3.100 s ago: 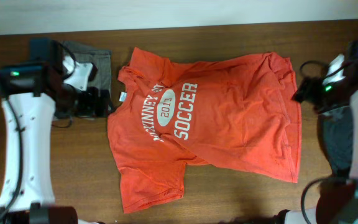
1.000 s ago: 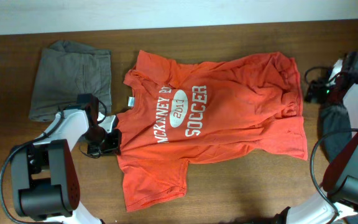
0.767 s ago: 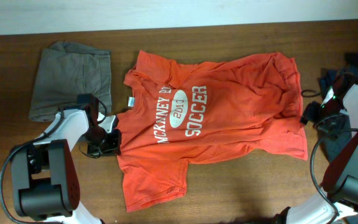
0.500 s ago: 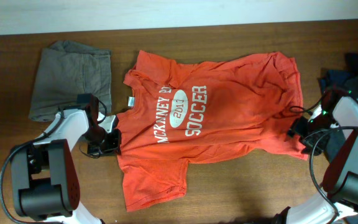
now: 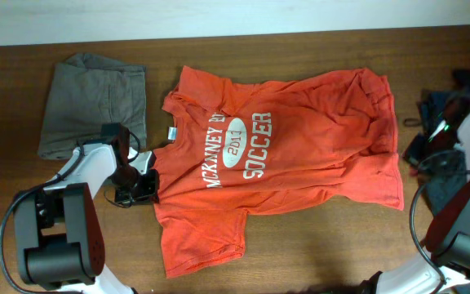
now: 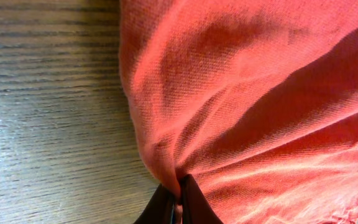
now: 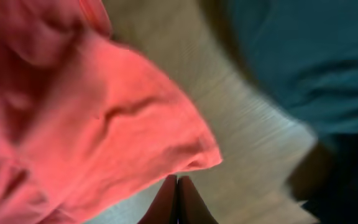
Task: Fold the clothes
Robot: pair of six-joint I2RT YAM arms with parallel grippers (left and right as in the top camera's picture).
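The right gripper (image 5: pixel 415 153) has drawn back from the orange-red T-shirt (image 5: pixel 317 163), off its right edge. At the spread T-shirt's left edge the left gripper (image 6: pixel 179 199) pinches the cloth. Just right of the T-shirt, the right gripper's jaws are pressed together.

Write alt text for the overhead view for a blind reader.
An orange T-shirt with white lettering lies spread on a wooden table. The left gripper is shut on its left edge; the right gripper sits shut just off its right edge. A grey-brown garment lies upper left, dark clothes far right.
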